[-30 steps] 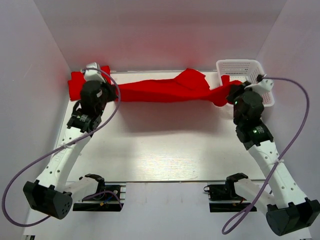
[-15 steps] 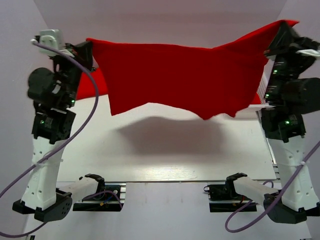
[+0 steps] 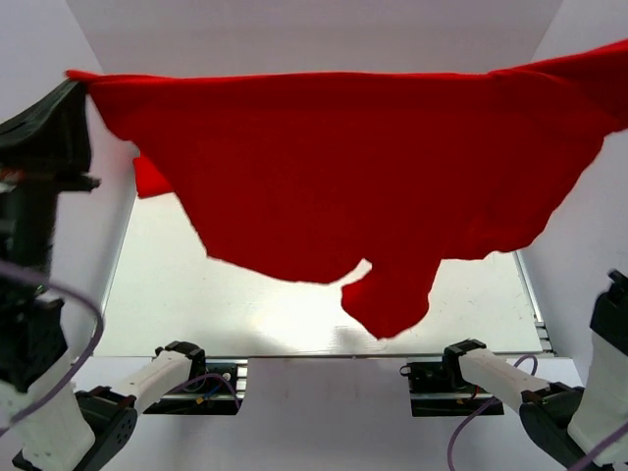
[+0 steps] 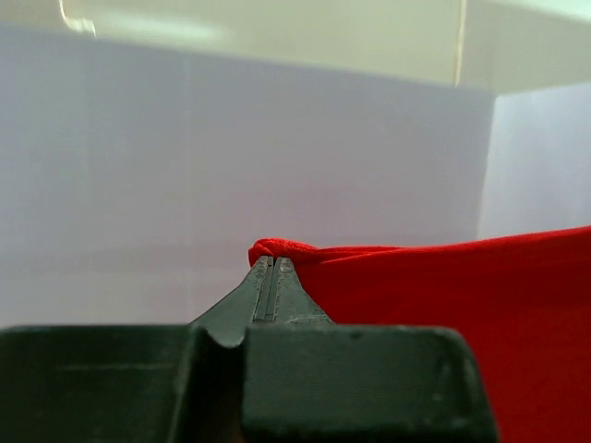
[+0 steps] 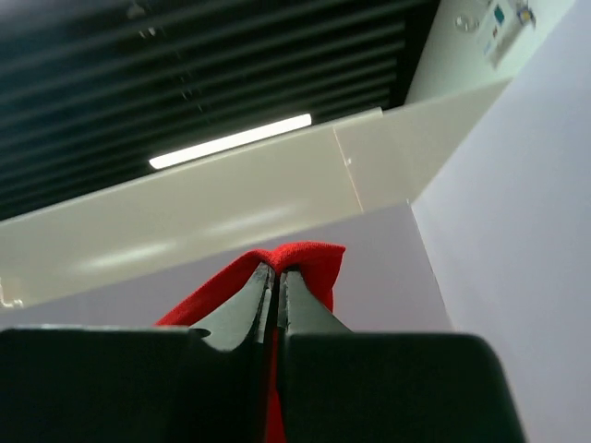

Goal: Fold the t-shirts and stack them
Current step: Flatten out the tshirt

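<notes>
One red shirt (image 3: pixel 343 186) hangs high over the bench, stretched wide between the two arms, its lower edge and a sleeve dangling free on the near side. That looks like the spreading-out step, with no fold made yet. Left hand (image 4: pixel 271 263) is clamped tight on the shirt's top left corner, and right hand (image 5: pixel 274 272) is pinched together on the top right corner. Next call, I'd say: lower both together and lay it flat without bunching. Plain white walls (image 3: pixel 294 39) close in three sides. Below lies the pale bench (image 3: pixel 294 314), glossy under the light. At its far left some red cloth (image 3: pixel 149 179) peeks out, likely another shirt.
</notes>
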Available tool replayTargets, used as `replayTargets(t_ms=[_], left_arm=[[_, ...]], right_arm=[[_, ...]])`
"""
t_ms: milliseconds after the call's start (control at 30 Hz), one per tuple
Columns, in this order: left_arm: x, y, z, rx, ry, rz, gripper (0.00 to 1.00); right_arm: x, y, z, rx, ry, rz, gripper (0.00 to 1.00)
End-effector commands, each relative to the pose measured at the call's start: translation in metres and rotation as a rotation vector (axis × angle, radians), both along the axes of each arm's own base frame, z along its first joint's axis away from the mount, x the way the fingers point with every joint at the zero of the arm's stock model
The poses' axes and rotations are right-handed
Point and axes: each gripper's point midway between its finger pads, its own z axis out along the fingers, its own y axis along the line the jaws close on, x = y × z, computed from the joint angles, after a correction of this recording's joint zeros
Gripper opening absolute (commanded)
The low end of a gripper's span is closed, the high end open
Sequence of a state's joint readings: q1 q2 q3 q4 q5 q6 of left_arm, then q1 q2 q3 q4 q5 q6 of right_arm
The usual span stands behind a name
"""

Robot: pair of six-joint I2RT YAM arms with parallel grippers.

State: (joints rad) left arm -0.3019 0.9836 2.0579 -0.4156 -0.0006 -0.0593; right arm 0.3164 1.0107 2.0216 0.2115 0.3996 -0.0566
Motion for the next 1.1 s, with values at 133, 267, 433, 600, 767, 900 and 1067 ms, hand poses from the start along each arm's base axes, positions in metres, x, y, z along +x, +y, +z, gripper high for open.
replayTargets(t_ms=[133, 267, 433, 600, 767, 900, 1067], left_arm=[[-0.018, 0.014, 0.009, -0.001, -0.029, 0.054, 0.00], [0.019, 0.011, -0.007, -0.009, 0.038, 0.088, 0.00], [0.124, -0.005, -0.076, 0.007, 0.276, 0.154, 0.00], [0.232, 0.001, -0.215, -0.030, 0.593, 0.354, 0.00], [0.299, -0.008, -0.377, 0.035, 0.868, 0.447, 0.00], [0.339, -0.006, -0.478, 0.101, 1.056, 0.514, 0.00], [0.382, -0.007, -0.556, 0.163, 1.190, 0.552, 0.00]], right_arm=[[-0.031, -0.010, 0.012, -0.006, -0.079, -0.037, 0.00], [0.010, -0.002, -0.001, -0.014, -0.009, -0.068, 0.00], [0.119, 0.022, -0.049, -0.035, 0.213, -0.112, 0.00], [0.252, 0.056, -0.155, -0.082, 0.488, -0.135, 0.00], [0.365, 0.095, -0.314, -0.168, 0.761, -0.118, 0.00], [0.436, 0.110, -0.435, -0.206, 1.020, -0.125, 0.00], [0.499, 0.144, -0.552, -0.253, 1.274, -0.065, 0.00]])
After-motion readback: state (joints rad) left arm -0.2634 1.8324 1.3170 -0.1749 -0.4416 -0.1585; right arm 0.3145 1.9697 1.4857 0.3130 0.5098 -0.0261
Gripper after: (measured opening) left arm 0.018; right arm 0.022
